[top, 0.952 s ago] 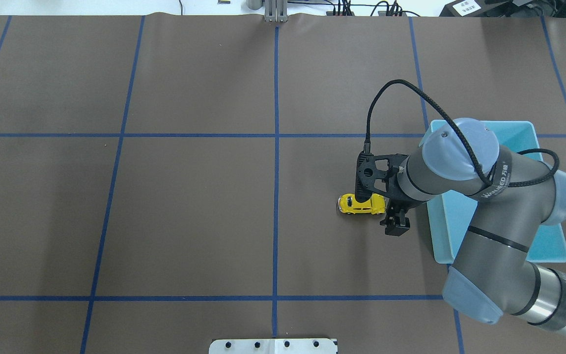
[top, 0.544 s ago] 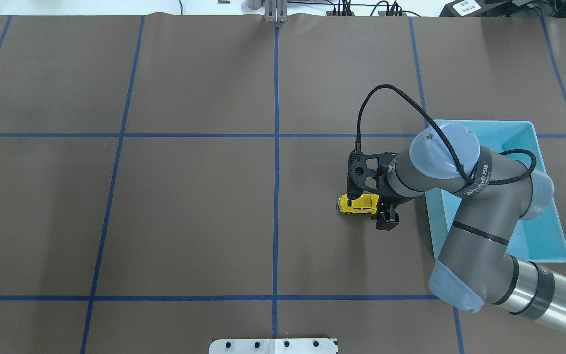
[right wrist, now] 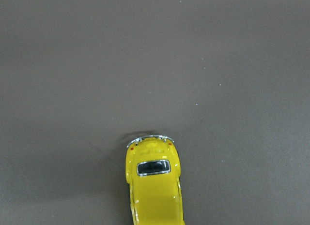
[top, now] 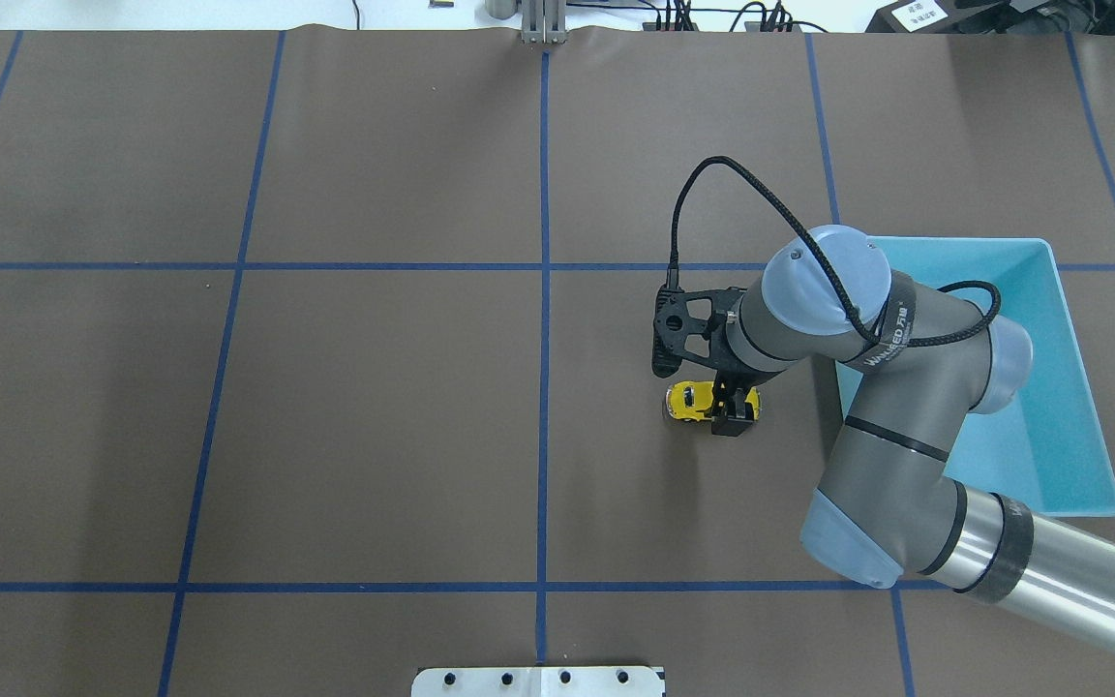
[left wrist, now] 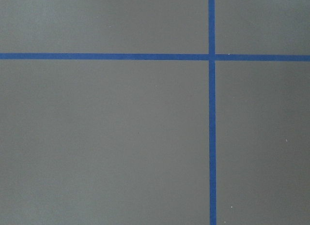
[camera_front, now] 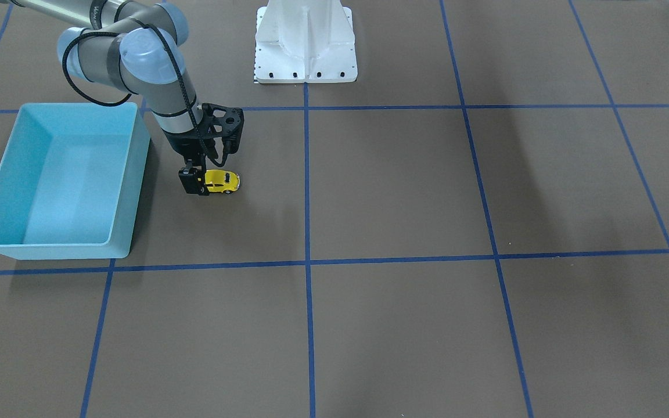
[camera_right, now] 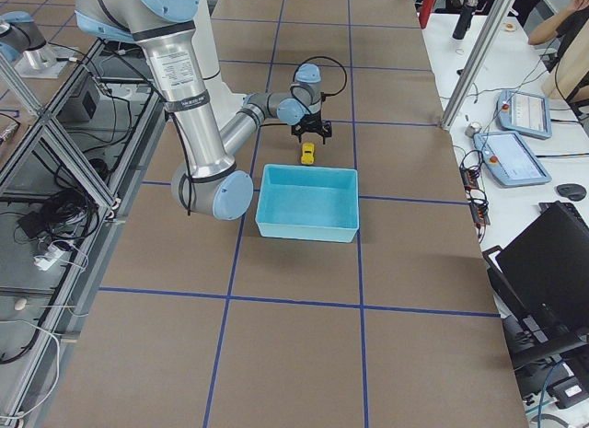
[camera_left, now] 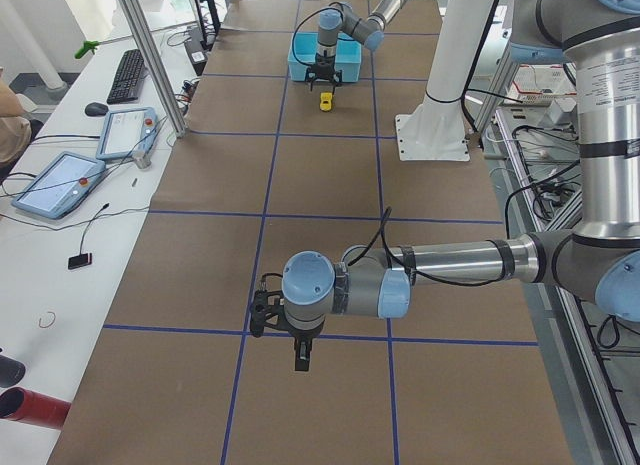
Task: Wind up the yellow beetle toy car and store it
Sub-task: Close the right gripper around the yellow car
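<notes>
Left arm, seen only from the side, is stretched low over the brown mat-covered table with blue tape grid lines (top: 374, 407), well apart from the light-blue rectangular plastic bin (top: 1078, 387), at the table's end opposite the bin. Its wrist is turned down, and the left gripper (camera_left: 300, 359) points straight at the table above a tape line. Can't tell how far its fingers are spread; its wrist camera shows only bare mat and tape. The tiny glossy yellow beetle toy car (top: 688, 400) sits on its wheels on the mat near the bin's open side wall, outside the bin and not touching it, lengthwise toward the bin. The right gripper (top: 730, 411) points straight down over the car's bin-side end, with black fingers open, still above that end. They're not pressed onto the car. Right arm comes in low past the bin's near corner, elbow bent, forearm crossing over the bin's edge, and a black cable (top: 712, 184) loops off the wrist.
</notes>
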